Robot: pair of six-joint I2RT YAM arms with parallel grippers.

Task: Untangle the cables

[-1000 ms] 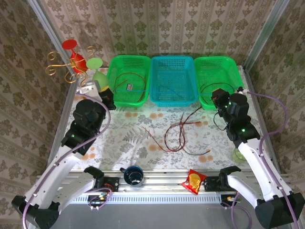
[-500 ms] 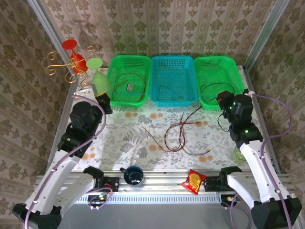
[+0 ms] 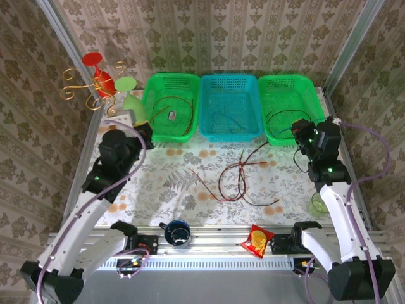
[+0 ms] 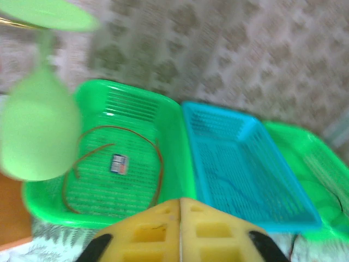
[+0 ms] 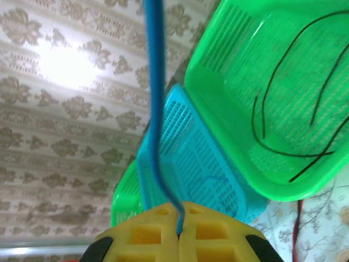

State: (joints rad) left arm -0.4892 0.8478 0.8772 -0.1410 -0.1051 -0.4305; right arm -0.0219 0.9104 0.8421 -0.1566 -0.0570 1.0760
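Right hand (image 5: 179, 229) pinching blue cable (image 5: 155, 109), up beside right green basket (image 3: 285, 78). Left hand (image 4: 180, 213) pressed together, empty, facing left green basket (image 4: 82, 214). Red-black tangle (image 3: 240, 180) mid table (image 3: 164, 183). Step, likely: pulling blue cable clear. Next: carry over blue basket (image 3: 231, 134), spread hand.

Bright even light, top view sharp, left wrist view blurred, glare patch on wallpaper (image 5: 65, 65)
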